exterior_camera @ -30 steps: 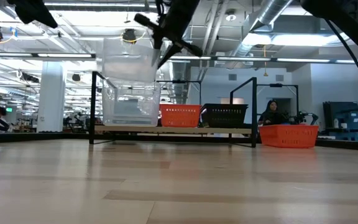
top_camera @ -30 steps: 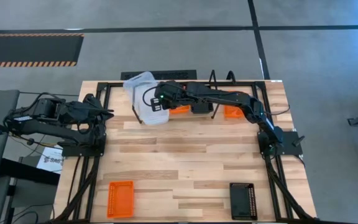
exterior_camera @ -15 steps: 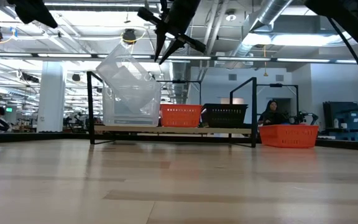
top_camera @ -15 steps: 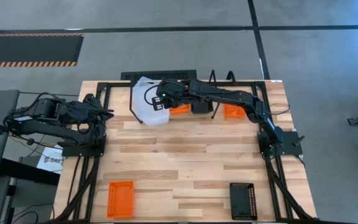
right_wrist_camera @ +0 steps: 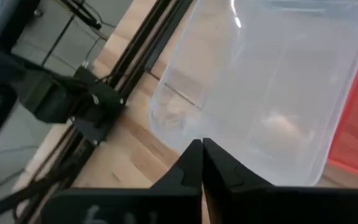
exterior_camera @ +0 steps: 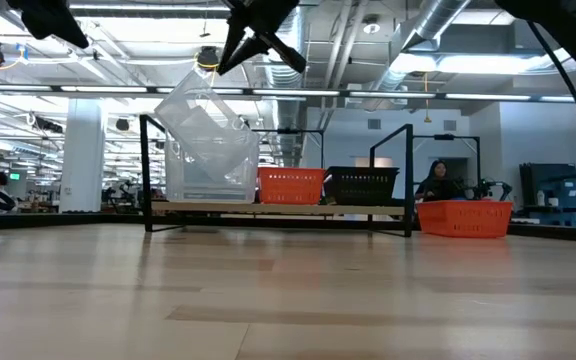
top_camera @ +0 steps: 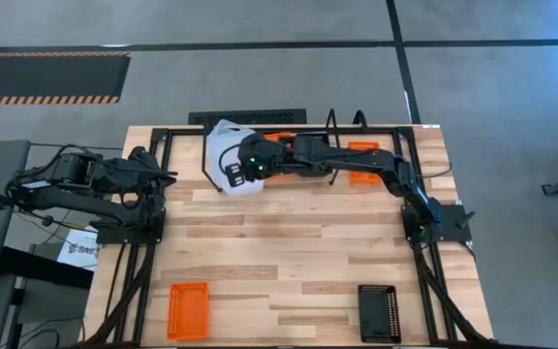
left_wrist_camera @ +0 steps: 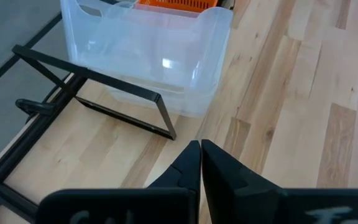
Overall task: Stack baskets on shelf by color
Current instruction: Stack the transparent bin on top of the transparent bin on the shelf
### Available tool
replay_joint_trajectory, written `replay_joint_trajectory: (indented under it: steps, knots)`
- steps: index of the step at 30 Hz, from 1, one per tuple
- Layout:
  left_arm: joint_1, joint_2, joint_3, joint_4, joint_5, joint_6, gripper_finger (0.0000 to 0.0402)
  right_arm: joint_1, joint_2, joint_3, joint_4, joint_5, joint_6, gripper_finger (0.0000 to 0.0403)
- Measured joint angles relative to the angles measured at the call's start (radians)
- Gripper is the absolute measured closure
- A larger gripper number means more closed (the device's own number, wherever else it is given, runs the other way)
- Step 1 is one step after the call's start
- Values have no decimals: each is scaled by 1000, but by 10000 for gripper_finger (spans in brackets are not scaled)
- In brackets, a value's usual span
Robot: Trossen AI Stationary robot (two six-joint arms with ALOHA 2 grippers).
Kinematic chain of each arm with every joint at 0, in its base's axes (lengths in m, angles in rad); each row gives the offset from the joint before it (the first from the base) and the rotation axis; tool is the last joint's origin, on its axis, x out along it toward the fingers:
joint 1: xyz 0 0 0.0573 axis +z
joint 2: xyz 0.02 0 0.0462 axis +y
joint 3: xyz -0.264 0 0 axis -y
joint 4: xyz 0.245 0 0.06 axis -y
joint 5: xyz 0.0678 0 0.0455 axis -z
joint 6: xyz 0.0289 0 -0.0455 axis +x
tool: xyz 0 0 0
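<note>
While your right gripper (top_camera: 232, 173) hovers over the clear stack at the shelf's (exterior_camera: 278, 208) left end, its fingers (right_wrist_camera: 194, 163) are pressed together on nothing — no basket is held. Under it a clear basket (exterior_camera: 206, 125) sits tilted, propped crookedly in the upright clear basket (exterior_camera: 208, 180) below. Toward 3 o'clock along the board you have an orange basket on the shelf (exterior_camera: 291, 186), then a black basket on the shelf (exterior_camera: 362, 185). Past the shelf's right end another orange basket (exterior_camera: 465, 217) rests on the table (top_camera: 298, 252). Off at 7 o'clock from the shelf lies a loose orange basket (top_camera: 187, 309), and at 5 o'clock a loose black one (top_camera: 379, 312). The shelf's black upright frame (left_wrist_camera: 114, 93) stands just beside the clear stack. Your left gripper (left_wrist_camera: 200, 160) waits at the table's 9 o'clock edge — likewise clenched and empty. A person (exterior_camera: 436, 180) sits in the room behind.
</note>
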Motion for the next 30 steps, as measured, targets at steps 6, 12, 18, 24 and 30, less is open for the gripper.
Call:
replay_joint_trajectory:
  steps: [6,12,18,24,30]
  knots:
    - [0,0,0,0,0,0,401,10,0,0,-6,-53,-152,394]
    - [0,0,0,-2,0,-1,401,-13,12,0,-78,-182,-238,354]
    - [0,0,0,-2,-7,-25,401,-47,11,0,-164,-240,-380,331]
    - [0,0,0,-2,-60,-91,401,-73,11,0,-215,-265,-486,327]
    - [0,0,0,-2,-97,-128,401,-97,11,0,-215,-392,-521,326]
